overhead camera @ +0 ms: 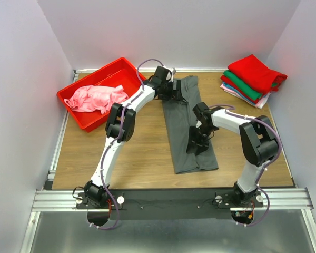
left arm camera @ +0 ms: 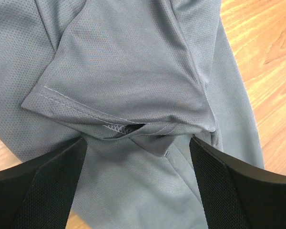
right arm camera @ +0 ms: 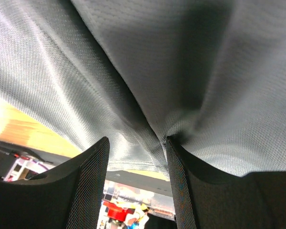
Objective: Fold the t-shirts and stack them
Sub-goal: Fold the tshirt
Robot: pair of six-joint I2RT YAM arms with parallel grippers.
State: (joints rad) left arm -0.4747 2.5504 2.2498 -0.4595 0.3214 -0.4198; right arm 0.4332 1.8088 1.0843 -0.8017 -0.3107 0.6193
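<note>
While left jaws hang spread over grey t-shirt [overhead camera: 180,142], right jaws half-spread, elbow bent.

Grey t-shirt [overhead camera: 180,145] lies folded lengthwise; pink one [overhead camera: 95,98] crumpled; others [overhead camera: 251,79] stacked.

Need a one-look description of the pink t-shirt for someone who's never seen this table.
On the wooden table, look to the far left corner, where a red bin sits at an angle. The pink t-shirt lies crumpled inside it. It is the only shirt in a bin: the dark grey t-shirt lies flat mid-table, the rest sit in a folded stack at far right.
</note>
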